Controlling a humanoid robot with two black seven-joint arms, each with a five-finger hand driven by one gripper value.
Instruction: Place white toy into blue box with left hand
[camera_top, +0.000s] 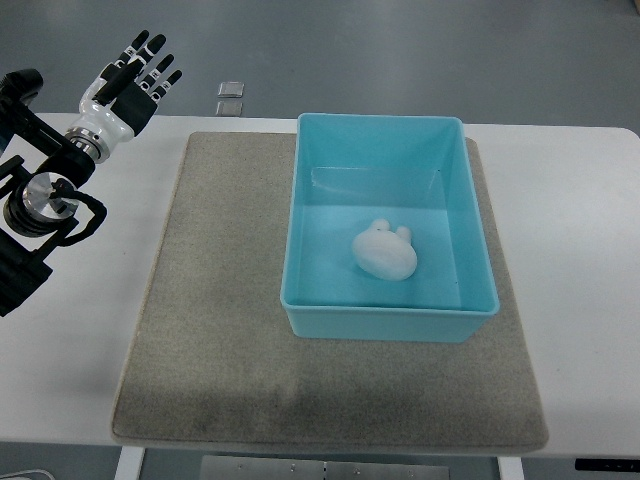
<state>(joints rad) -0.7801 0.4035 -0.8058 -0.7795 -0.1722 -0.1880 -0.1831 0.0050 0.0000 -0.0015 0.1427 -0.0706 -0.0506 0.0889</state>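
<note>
A white toy (384, 250) with small ears lies on the floor of the blue box (303, 200), near the box's front half. The box stands on the right part of a grey mat. My left hand (136, 78) is raised at the upper left, over the table's far left corner and well away from the box. Its fingers are spread and hold nothing. The left arm (45, 200) runs down along the picture's left edge. The right arm does not show.
The grey mat (215, 330) covers the middle of the white table (575, 250). Two small square objects (230, 97) lie just beyond the table's far edge, near my left hand.
</note>
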